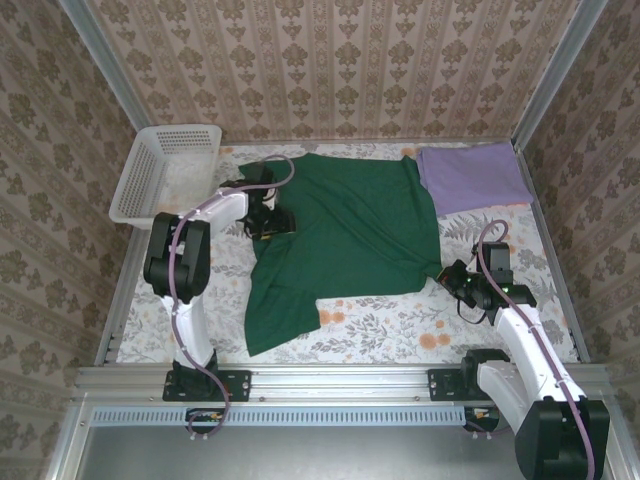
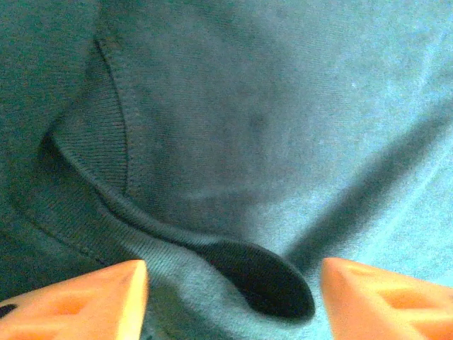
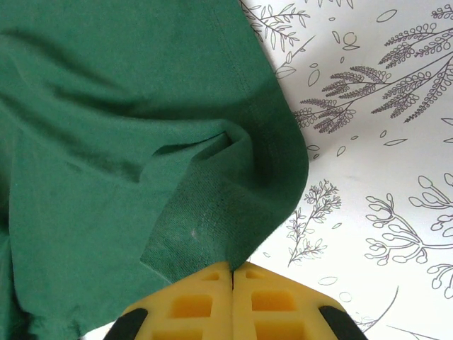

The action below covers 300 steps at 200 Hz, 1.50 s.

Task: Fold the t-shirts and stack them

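Observation:
The dark green t-shirt [image 1: 350, 235] lies spread and creased across the middle of the table. Its lower left part trails toward the front edge. A lilac t-shirt [image 1: 470, 175] lies folded at the back right corner. My left gripper [image 1: 272, 222] hovers over the green shirt's left edge. In the left wrist view its orange fingertips [image 2: 85, 301] stand apart on either side of the ribbed collar [image 2: 106, 177], so my left gripper [image 2: 233, 297] is open. My right gripper [image 1: 452, 278] sits at the shirt's right lower corner. There my right gripper [image 3: 232, 273] is shut on the green hem [image 3: 233, 212].
A white lattice basket [image 1: 165, 170] stands tilted at the back left corner. A floral tablecloth [image 3: 368, 177] covers the table. Metal frame rails [image 1: 340, 378] run along the front edge, and patterned walls close in the sides and back.

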Tool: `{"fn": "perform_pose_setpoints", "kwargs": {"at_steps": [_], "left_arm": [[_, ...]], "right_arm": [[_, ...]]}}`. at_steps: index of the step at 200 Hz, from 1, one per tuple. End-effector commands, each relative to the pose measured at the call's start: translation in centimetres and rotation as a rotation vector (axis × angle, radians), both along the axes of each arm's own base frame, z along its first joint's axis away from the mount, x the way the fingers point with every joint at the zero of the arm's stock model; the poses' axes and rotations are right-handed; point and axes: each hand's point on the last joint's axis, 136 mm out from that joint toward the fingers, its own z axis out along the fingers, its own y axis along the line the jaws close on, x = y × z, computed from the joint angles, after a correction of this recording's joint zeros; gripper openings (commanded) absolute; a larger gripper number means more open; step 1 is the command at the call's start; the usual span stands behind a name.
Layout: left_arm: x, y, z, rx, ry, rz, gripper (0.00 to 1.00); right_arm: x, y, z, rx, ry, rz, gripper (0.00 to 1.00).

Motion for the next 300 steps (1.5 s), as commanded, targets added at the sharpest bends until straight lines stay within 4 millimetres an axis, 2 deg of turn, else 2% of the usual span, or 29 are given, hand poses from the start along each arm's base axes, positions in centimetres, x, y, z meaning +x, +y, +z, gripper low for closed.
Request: {"fn": "perform_pose_setpoints", "kwargs": {"at_steps": [1, 25, 38, 57, 93, 104, 117, 137, 163, 191, 210, 240, 275, 300], "left_arm": [[-0.1, -1.2, 0.5, -0.037, 0.004, -0.047, 0.58], [-0.2, -1.3, 0.4, -0.041, 0.009, -0.049, 0.44], [-0.3, -1.2, 0.4, -0.04, 0.01, -0.049, 0.44], [-0.4, -1.3, 0.4, -0.042, 0.013, -0.054, 0.54], [-0.8, -2.1, 0.3, -0.054, 0.017, -0.079, 0.46], [-0.9, -2.2, 0.1, -0.05, 0.021, -0.084, 0.4], [-0.9, -2.2, 0.0, -0.043, 0.021, -0.085, 0.24], [-0.9, -2.1, 0.3, -0.032, 0.008, -0.083, 0.11], [-0.8, -2.0, 1.1, -0.022, -0.02, -0.081, 0.0], [-0.9, -1.4, 2.5, -0.008, -0.06, -0.062, 0.0], [-1.4, 0.2, 4.2, 0.036, -0.118, -0.013, 0.0], [-3.6, 4.6, 6.8, 0.089, -0.198, 0.125, 0.0], [-8.1, 10.6, 6.6, 0.133, -0.205, 0.3, 0.0], [-11.0, 14.7, 4.8, 0.161, -0.175, 0.438, 0.0]], "right_arm": [[0.6, 0.1, 0.7, 0.003, -0.026, 0.015, 0.0], [0.7, 0.1, 0.8, 0.006, -0.028, 0.015, 0.0], [0.7, 0.1, 0.8, 0.005, -0.027, 0.016, 0.0], [0.6, 0.1, 0.8, 0.003, -0.028, 0.018, 0.0], [0.6, 0.1, 0.8, 0.004, -0.027, 0.017, 0.0], [0.6, 0.1, 0.8, 0.003, -0.028, 0.017, 0.0], [0.6, 0.1, 0.8, 0.006, -0.027, 0.017, 0.0], [0.5, 0.1, 0.9, 0.006, -0.027, 0.017, 0.0], [0.5, 0.1, 1.0, 0.0, -0.029, 0.018, 0.0], [0.5, 0.0, 1.1, -0.002, -0.028, 0.018, 0.0], [0.5, 0.0, 1.3, -0.006, -0.027, 0.02, 0.0], [0.5, -0.2, 1.9, -0.019, -0.033, 0.025, 0.0], [0.5, -0.4, 2.4, -0.018, -0.036, 0.02, 0.0], [0.7, -0.3, 2.7, -0.004, -0.04, 0.023, 0.0]]}}
